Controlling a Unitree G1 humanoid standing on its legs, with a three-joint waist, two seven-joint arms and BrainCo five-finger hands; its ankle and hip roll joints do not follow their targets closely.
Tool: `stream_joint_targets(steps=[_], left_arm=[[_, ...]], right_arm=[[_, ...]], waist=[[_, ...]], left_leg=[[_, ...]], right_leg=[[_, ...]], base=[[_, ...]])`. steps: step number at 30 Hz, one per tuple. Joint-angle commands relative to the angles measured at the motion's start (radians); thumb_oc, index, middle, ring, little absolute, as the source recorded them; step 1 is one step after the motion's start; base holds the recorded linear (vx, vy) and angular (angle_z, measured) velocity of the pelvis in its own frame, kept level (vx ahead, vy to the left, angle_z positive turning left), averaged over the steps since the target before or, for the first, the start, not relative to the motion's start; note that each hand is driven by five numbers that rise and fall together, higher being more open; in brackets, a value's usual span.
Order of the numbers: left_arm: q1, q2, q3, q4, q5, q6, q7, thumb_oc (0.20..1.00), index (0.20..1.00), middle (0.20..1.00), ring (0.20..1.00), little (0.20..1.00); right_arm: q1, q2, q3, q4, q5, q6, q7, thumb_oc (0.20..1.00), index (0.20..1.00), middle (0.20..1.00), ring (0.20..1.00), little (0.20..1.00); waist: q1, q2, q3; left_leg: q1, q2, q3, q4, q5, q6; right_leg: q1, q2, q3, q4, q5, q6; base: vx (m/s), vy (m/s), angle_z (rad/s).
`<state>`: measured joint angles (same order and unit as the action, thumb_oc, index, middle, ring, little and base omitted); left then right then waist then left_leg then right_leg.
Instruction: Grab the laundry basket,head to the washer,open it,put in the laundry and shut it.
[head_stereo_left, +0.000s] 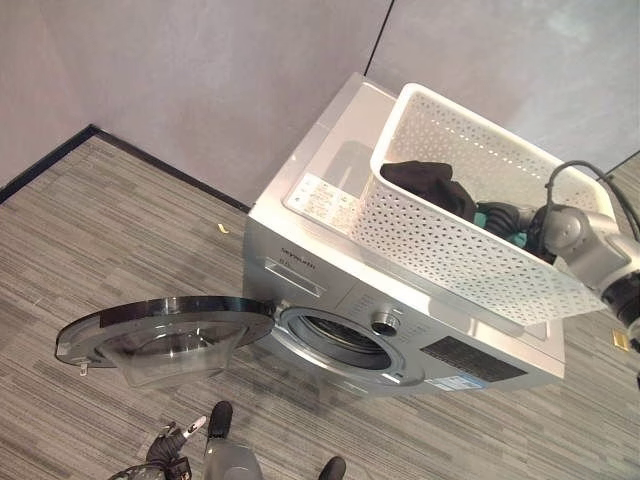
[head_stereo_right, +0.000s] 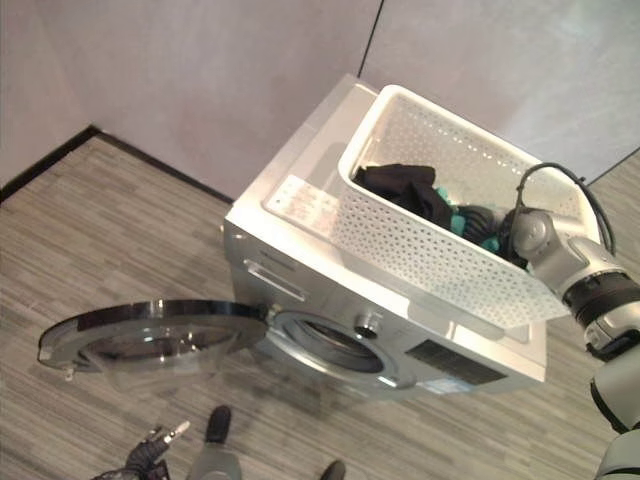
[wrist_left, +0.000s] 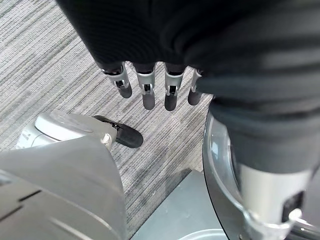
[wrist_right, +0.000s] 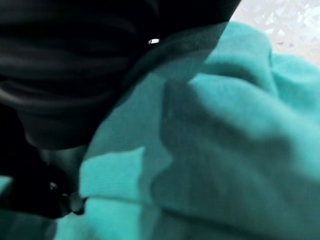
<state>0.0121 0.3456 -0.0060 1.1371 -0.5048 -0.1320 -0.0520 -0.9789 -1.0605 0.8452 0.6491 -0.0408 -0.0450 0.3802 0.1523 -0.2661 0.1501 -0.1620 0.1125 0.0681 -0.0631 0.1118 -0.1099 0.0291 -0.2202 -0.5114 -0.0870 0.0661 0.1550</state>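
Observation:
The white perforated laundry basket (head_stereo_left: 450, 250) stands on top of the silver washer (head_stereo_left: 330, 165). A black garment (head_stereo_left: 425, 185) and teal cloth (wrist_right: 225, 125) lie in it. My right arm reaches over the basket's right end, and my right hand (head_stereo_right: 482, 220) is down among the laundry with the teal cloth right against it. The washer's round glass door (head_stereo_left: 165, 330) is swung wide open to the left, so the drum opening (head_stereo_left: 345, 340) is bare. Low beside the door hangs my left hand (head_stereo_left: 170, 445), its fingers (wrist_left: 145, 90) straight and holding nothing.
The washer stands against a grey wall, with a dark baseboard (head_stereo_left: 50, 160) running along the left. Grey striped carpet (head_stereo_left: 100, 240) spreads to the left and in front. A control knob (head_stereo_left: 385, 323) sits above the drum opening. The open door juts into the floor space.

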Motion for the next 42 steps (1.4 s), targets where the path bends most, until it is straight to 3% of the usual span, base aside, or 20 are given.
stream_joint_targets(steps=[1, 2, 3, 4, 5, 14, 24, 31, 37, 38, 40, 42], left_arm=[[-0.057, -0.021, -0.044, -0.006, -0.016, -0.030, -0.004, 1.000, 1.000, 1.000, 1.000, 1.000], [-0.059, -0.023, -0.047, -0.005, -0.019, -0.029, -0.003, 1.000, 1.000, 1.000, 1.000, 1.000], [-0.061, -0.026, -0.051, -0.001, -0.018, -0.028, -0.002, 1.000, 1.000, 1.000, 1.000, 1.000], [-0.061, -0.027, -0.053, 0.002, -0.017, -0.027, -0.002, 1.000, 1.000, 1.000, 1.000, 1.000], [-0.063, -0.030, -0.055, 0.008, -0.015, -0.023, -0.003, 1.000, 1.000, 1.000, 1.000, 1.000], [-0.062, -0.041, -0.054, 0.049, -0.002, -0.010, 0.012, 1.000, 1.000, 1.000, 1.000, 1.000], [-0.029, -0.055, -0.038, 0.068, 0.023, -0.020, 0.005, 1.000, 1.000, 1.000, 1.000, 1.000], [-0.022, -0.072, -0.056, 0.072, 0.032, -0.026, 0.007, 1.000, 1.000, 1.000, 1.000, 1.000], [-0.019, -0.089, -0.059, 0.076, 0.033, -0.023, 0.010, 1.000, 1.000, 1.000, 1.000, 1.000], [-0.020, -0.097, -0.056, 0.077, 0.031, -0.023, 0.025, 1.000, 1.000, 1.000, 1.000, 1.000], [-0.021, -0.097, -0.057, 0.077, 0.031, -0.023, 0.025, 1.000, 1.000, 1.000, 1.000, 1.000], [-0.021, -0.101, -0.060, 0.071, 0.037, -0.022, 0.043, 1.000, 1.000, 1.000, 1.000, 1.000]], right_arm=[[0.021, -0.032, 0.094, 0.030, -0.062, 0.004, 0.048, 1.000, 1.000, 1.000, 1.000, 1.000], [0.025, -0.027, 0.083, 0.049, -0.070, 0.006, 0.041, 1.000, 1.000, 1.000, 1.000, 1.000], [0.033, -0.024, 0.064, 0.061, -0.073, 0.008, 0.034, 0.925, 0.925, 0.925, 0.925, 0.925], [0.037, -0.020, 0.053, 0.070, -0.078, 0.010, 0.027, 0.398, 0.398, 0.398, 0.398, 0.398], [0.035, -0.002, 0.029, 0.109, -0.076, 0.017, 0.013, 0.200, 0.200, 0.200, 0.200, 0.200], [-0.036, 0.050, -0.118, 0.229, -0.004, 0.036, -0.101, 0.200, 0.200, 0.200, 0.200, 0.200], [-0.047, -0.077, -0.304, 0.049, 0.264, -0.018, -0.202, 0.200, 0.200, 0.200, 0.200, 0.200], [-0.030, -0.080, -0.390, -0.045, 0.382, -0.054, -0.252, 0.200, 0.200, 0.200, 0.200, 0.200], [-0.032, -0.058, -0.438, -0.068, 0.375, -0.062, -0.313, 0.200, 0.200, 0.200, 0.200, 0.200], [-0.051, -0.032, -0.491, -0.073, 0.334, -0.070, -0.398, 0.200, 0.200, 0.200, 0.200, 0.200], [-0.050, -0.032, -0.492, -0.074, 0.334, -0.069, -0.398, 0.200, 0.200, 0.200, 0.200, 0.200], [-0.080, -0.019, -0.540, -0.087, 0.260, -0.061, -0.485, 0.200, 0.200, 0.200, 0.200, 0.200]], waist=[[0.047, 0.051, 0.027], [0.045, 0.057, 0.028], [0.042, 0.063, 0.029], [0.041, 0.065, 0.027], [0.037, 0.072, 0.025], [0.008, 0.092, -0.022], [-0.038, 0.102, -0.101], [-0.053, 0.111, -0.128], [-0.063, 0.119, -0.145], [-0.063, 0.128, -0.145], [-0.064, 0.127, -0.148], [-0.061, 0.135, -0.151]], left_leg=[[0.021, 0.011, 0.004, 0.002, -0.044, 0.011], [0.016, 0.010, 0.002, 0.001, -0.043, 0.010], [0.012, 0.010, 0.000, 0.000, -0.042, 0.010], [0.011, 0.010, -0.001, 0.000, -0.041, 0.010], [0.010, 0.009, -0.002, -0.001, -0.041, 0.010], [0.030, 0.006, 0.002, -0.001, -0.050, 0.012], [0.115, -0.002, 0.020, 0.002, -0.086, 0.011], [0.161, -0.011, 0.033, 0.006, -0.108, 0.018], [0.174, -0.018, 0.039, 0.008, -0.115, 0.025], [0.186, -0.020, 0.039, 0.008, -0.122, 0.029], [0.179, -0.022, 0.038, 0.009, -0.120, 0.030], [0.183, -0.026, 0.038, 0.007, -0.123, 0.036]], right_leg=[[-0.054, -0.022, -0.006, 0.139, -0.060, 0.012], [-0.055, -0.021, -0.007, 0.136, -0.061, 0.011], [-0.058, -0.020, -0.008, 0.134, -0.061, 0.009], [-0.058, -0.020, -0.009, 0.132, -0.060, 0.009], [-0.058, -0.020, -0.010, 0.132, -0.060, 0.008], [-0.041, -0.020, 0.000, 0.121, -0.063, 0.003], [0.021, -0.028, 0.015, 0.137, -0.088, 0.003], [0.048, -0.035, 0.032, 0.149, -0.098, 0.004], [0.054, -0.040, 0.038, 0.149, -0.096, 0.005], [0.059, -0.040, 0.046, 0.152, -0.099, 0.005], [0.055, -0.042, 0.044, 0.149, -0.095, 0.005], [0.056, -0.043, 0.047, 0.148, -0.092, 0.006]], base=[[-0.04, 0.000, 0.14], [-0.04, -0.001, 0.13], [-0.03, 0.007, 0.09], [-0.03, 0.008, 0.06], [0.00, 0.000, 0.00], [0.00, 0.001, 0.00], [0.04, 0.008, -0.03], [0.03, 0.010, -0.10], [0.01, 0.012, -0.05], [0.00, 0.000, 0.00], [0.00, 0.000, 0.00], [0.00, 0.000, 0.00]])
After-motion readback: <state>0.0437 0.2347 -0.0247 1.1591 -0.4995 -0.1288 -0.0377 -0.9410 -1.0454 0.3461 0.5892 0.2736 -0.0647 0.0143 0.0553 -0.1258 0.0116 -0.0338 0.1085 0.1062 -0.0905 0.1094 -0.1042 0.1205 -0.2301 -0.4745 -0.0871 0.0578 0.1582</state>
